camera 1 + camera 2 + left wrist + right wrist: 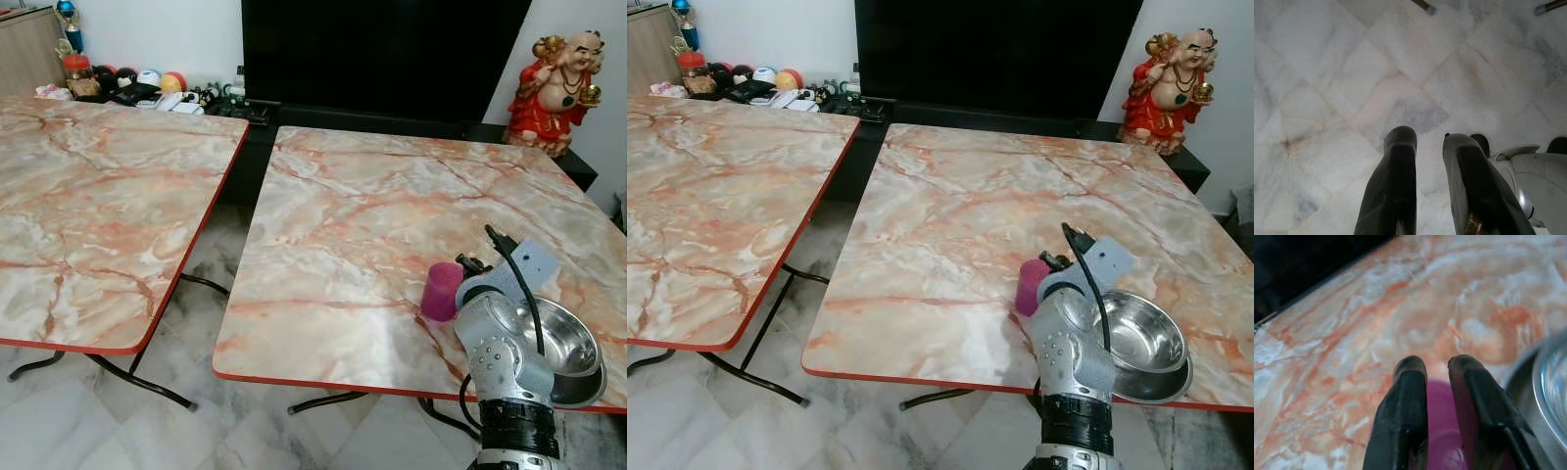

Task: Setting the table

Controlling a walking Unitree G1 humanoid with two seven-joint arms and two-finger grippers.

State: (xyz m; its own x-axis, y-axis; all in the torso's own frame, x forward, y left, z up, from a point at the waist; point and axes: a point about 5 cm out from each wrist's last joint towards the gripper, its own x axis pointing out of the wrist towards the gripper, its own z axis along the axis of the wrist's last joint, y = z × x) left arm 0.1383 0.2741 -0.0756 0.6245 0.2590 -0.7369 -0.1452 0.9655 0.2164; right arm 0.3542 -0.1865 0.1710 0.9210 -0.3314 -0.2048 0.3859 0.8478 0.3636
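A magenta cup [441, 290] stands upright near the front edge of the right marble table [372, 206], touching or just beside a steel bowl [573, 345] on its right. My right arm reaches over the table's front edge above the bowl. In the right wrist view my right gripper [1437, 364] has its two black fingers [1409, 396] close together at the cup [1440, 431], not shut on it. My left gripper [1430, 139] hangs idle over the tiled floor, with a narrow gap between its fingers and nothing in it.
A second marble table [98, 196] stands to the left, with a gap of floor between the two. Behind the tables are a dark TV [382, 49], a red and gold statue [558, 93] at the back right, and small clutter [147, 86] on a low shelf.
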